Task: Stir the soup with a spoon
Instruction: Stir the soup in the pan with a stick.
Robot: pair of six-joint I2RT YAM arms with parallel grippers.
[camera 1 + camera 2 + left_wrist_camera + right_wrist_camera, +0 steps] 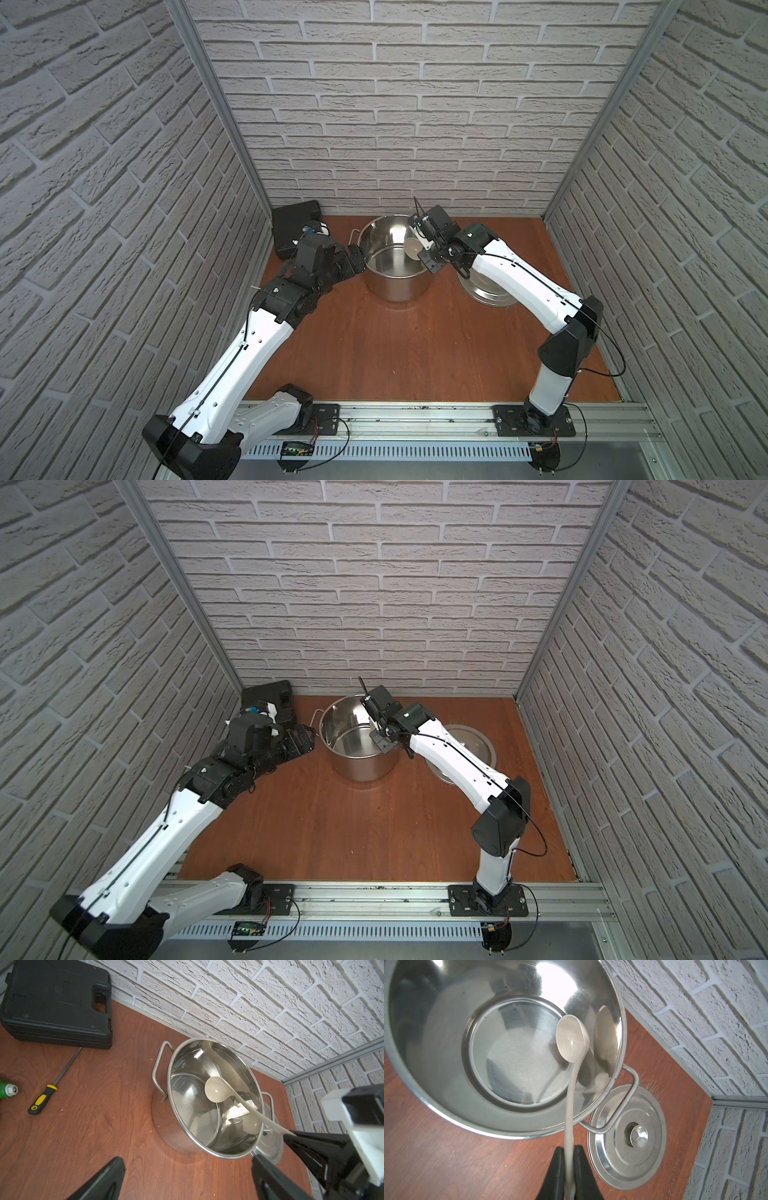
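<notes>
The large steel pot [395, 286] stands at the back middle of the wooden table, and no soup shows in its shiny inside [436, 1032]. My right gripper [568, 1148] is shut on the slim handle of the cream spoon [572, 1039], just outside the pot's right rim. The handle passes over the rim, and the spoon's bowl [216, 1092] hangs inside the pot near the right wall. In a top view the spoon bowl [413, 249] shows beside the right gripper [428, 251]. My left gripper [187, 1158] is open and holds nothing, held high at the pot's left side [166, 1126].
The flat steel lid [627, 1136] with its knob lies on the table right of the pot, partly under the right arm. A black case [56, 1001] sits in the back left corner. A yellow-and-black screwdriver [42, 1099] and a green object [6, 1091] lie near it.
</notes>
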